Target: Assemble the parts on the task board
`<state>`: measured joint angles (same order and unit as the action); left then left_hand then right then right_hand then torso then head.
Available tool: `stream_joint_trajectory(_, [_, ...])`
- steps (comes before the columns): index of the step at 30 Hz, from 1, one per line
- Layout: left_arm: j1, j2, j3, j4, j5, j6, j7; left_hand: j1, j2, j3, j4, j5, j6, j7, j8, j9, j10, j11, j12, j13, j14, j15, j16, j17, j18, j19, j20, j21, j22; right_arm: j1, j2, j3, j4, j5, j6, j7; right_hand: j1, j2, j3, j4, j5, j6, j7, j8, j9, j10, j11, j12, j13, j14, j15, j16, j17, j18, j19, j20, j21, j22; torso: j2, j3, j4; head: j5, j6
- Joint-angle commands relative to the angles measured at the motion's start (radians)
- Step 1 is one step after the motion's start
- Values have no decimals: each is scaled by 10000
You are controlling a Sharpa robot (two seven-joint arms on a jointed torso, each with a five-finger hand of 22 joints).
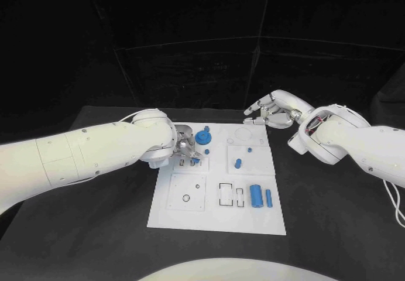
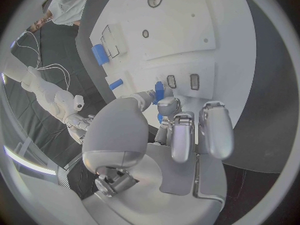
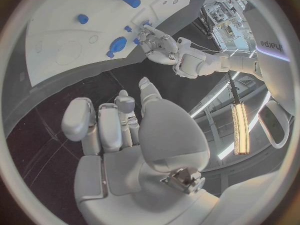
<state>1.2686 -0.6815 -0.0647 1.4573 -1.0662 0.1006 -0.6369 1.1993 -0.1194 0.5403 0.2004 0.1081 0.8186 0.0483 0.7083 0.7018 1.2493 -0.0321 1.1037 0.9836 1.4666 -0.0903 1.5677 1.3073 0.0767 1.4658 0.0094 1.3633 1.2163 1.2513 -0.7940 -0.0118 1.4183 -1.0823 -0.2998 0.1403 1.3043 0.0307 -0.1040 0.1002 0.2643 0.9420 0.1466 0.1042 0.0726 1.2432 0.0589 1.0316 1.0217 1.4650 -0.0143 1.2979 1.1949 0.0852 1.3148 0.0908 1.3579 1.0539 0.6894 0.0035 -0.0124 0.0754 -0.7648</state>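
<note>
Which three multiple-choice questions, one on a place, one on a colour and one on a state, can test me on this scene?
1. Where does the big blue cylinder lie?
A) on the board's near part, beside a thinner cylinder
B) in a hand
C) off the board

2. What colour is the board?
A) black
B) white
C) blue

3. What is the right hand doing?
A) gripping a blue part
B) pressing on the board
C) holding nothing, fingers apart

Answers: 1 A, the two cylinders lie side by side there; 2 B, the plate is white against the dark table; 3 C, its fingers are empty, beyond the board's far edge.
</note>
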Motion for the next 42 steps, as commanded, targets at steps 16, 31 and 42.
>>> stream_joint_trajectory(16, [-127,-726,-14,682,-67,-2057,793,-518,-196,2509,-2043,-29,-8,-65,148,216,241,3,255,176,1042,-36,31,2635,-127,74,51,125,201,22,-48,8,-4,35,73,77,9,19,-65,-5,95,-46,23,44,-8,-60,10,-60,-24,320,-41,-40,-13,157,-53,-9,-33,-15,-4,9,19,37,-55])
stream_joint_trajectory(31, [-646,-864,-34,700,-982,-3167,1181,-599,-190,2569,-2041,-50,13,-63,170,245,284,7,290,201,1042,-36,31,2635,-133,86,48,143,231,21,-104,8,-8,40,81,95,-19,32,-81,18,106,-46,24,48,-8,-59,12,-62,-30,321,-40,-45,-17,158,-54,-9,-36,-21,0,0,-17,104,-97])
stream_joint_trajectory(42, [-694,-920,-36,770,-1125,-2410,851,-655,-195,2578,-2037,-64,33,-72,183,262,402,1,446,384,1042,-37,31,2635,-149,113,47,194,318,20,-84,7,-34,45,117,105,-19,32,-81,18,106,-46,24,48,-8,-59,12,-62,-30,321,-40,-45,-17,158,-54,-9,-36,-21,3,1,3,115,-133])
